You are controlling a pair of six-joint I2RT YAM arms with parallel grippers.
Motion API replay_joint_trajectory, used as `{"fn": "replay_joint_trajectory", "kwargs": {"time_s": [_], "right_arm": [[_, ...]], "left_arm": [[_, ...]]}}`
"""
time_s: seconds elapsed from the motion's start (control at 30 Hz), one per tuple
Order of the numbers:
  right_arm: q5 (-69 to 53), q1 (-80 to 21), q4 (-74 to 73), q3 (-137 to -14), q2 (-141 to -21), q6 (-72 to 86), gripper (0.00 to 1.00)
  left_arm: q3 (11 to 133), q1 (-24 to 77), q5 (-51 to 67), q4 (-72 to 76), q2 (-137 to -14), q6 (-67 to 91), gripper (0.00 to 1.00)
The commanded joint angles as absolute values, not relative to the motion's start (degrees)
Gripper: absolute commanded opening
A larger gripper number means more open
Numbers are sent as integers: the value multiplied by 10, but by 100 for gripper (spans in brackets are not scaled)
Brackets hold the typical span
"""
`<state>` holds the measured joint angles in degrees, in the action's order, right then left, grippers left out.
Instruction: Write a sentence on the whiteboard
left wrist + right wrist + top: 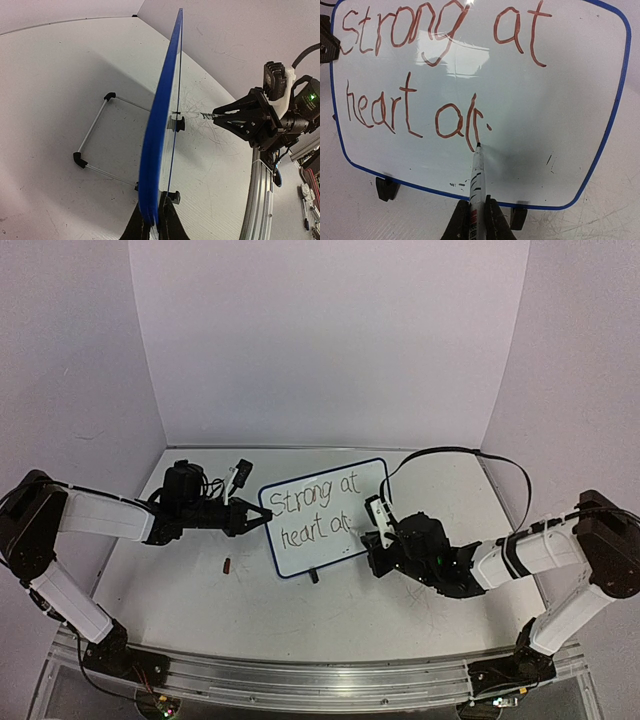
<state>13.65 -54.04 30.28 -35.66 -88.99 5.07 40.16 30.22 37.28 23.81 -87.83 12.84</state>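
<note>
With left pincer [152, 222] clamping the whiteboard [161, 125], right pincer [476, 220] gripping the marker [477, 175] is seemingly starting the fourth word of the sentence [407, 107].

The whiteboard [530, 75] has a smooth, glossy face that catches a bright glare, and its blue rim [619, 95] looks like plastic. The counter [50, 75] is matt white, scored with fine scratches. The marker [477, 180] has a smooth white plastic barrel. The left pincer [152, 222] and right pincer [477, 217] look like matt black plastic. The stand [92, 129] is thin shiny wire with black caps.
</note>
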Motion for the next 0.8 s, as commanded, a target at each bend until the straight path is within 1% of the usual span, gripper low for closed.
{"fn": "replay_joint_trajectory", "kwargs": {"time_s": [0.0, 0.53, 0.77], "right_arm": [[166, -540, 313, -368, -886, 54, 0], [203, -537, 335, -402, -900, 39, 0], [188, -536, 329, -401, -902, 44, 0]], "left_arm": [[411, 294, 306, 198, -884, 89, 0], [410, 295, 308, 199, -886, 86, 0], [412, 295, 307, 198, -886, 86, 0]]}}
